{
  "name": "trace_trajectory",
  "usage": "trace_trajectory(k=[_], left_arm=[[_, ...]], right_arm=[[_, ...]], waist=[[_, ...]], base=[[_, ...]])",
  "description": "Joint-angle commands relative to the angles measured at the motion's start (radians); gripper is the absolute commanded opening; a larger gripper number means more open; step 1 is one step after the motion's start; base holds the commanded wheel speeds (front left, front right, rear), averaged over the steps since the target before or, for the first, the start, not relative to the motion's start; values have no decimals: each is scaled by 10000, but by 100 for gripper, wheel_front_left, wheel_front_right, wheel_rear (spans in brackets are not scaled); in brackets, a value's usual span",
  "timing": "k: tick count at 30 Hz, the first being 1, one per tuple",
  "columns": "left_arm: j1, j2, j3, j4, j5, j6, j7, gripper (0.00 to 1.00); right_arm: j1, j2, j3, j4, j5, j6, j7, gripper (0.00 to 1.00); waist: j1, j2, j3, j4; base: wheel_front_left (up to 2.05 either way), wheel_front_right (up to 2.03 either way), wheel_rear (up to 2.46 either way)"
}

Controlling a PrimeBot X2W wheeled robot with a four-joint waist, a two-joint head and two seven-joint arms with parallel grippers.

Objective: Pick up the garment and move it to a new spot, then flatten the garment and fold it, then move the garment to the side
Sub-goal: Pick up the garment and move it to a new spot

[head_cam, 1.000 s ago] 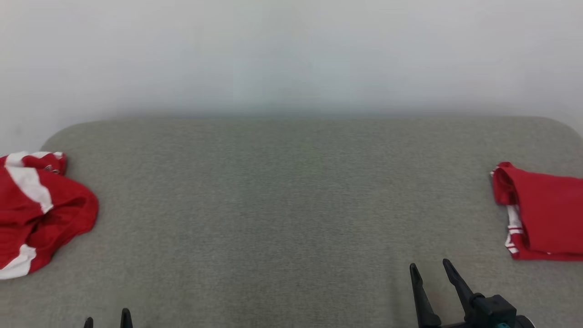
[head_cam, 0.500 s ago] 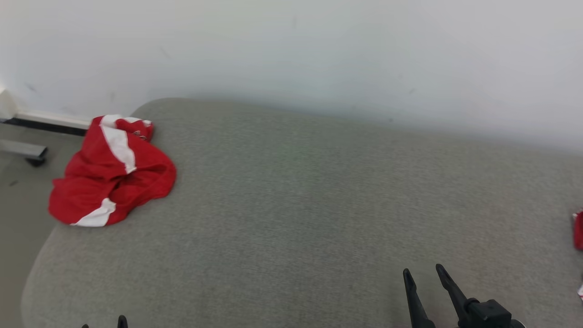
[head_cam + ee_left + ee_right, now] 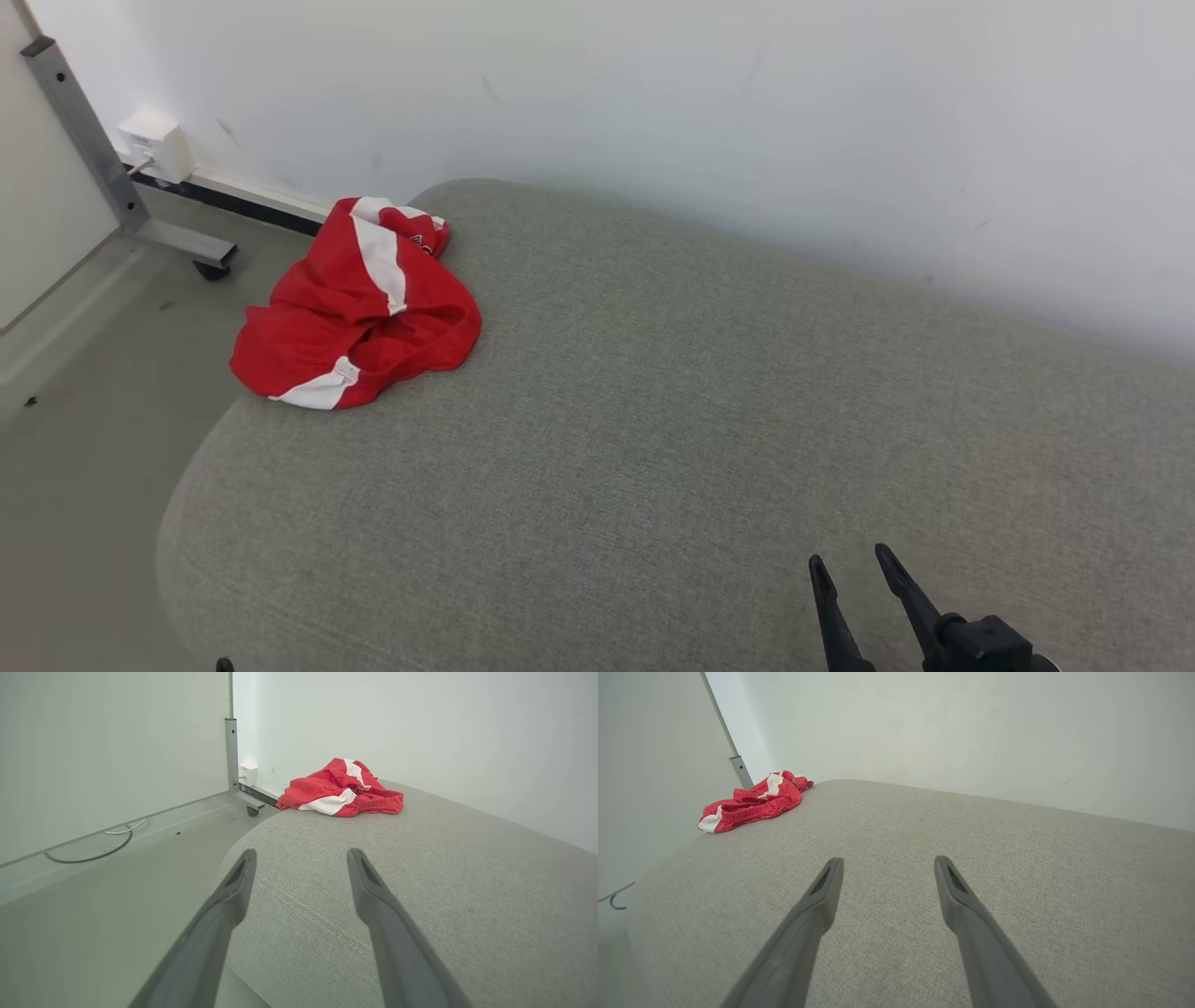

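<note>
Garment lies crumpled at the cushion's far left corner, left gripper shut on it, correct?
No. The left wrist view shows the left gripper open, well short of the garment; it does lie crumpled at the far left corner of the cushion.

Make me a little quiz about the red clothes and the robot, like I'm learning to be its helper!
1. True or false: the red garment lies crumpled near a corner of the grey cushion.
2. Pick one. The right tool is: A) open and empty, B) shut on the garment, C) shut and empty.
3. Fill in: the stripes on the garment are ____.

Key: 1 true. 2 A. 3 white.
</note>
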Motion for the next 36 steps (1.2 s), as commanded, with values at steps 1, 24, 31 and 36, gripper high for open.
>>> trace_trajectory(k=[1,24,31,36], left_arm=[[84,-13,38,-31,63,11,-29,100],[-1731,866,171,1734,-658,12,16,100],[-3837,2411,108,2096,-1511,12,1292,100],[-5241,3284,607,1833,-2579,12,2551,100]], right_arm=[[-14,3,23,24,81,-29,-2,100],[-695,0,97,-280,-666,-29,-2,100],[-1212,-3,-109,-754,-1148,-29,-2,100],[-1582,-2,-108,-1289,-1442,-29,11,100]], waist=[[0,0,18,61],[0,0,1722,-1107],[0,0,3353,-2034],[0,0,4531,-2594]], base=[[0,0,0],[0,0,0],[0,0,0],[0,0,0]])
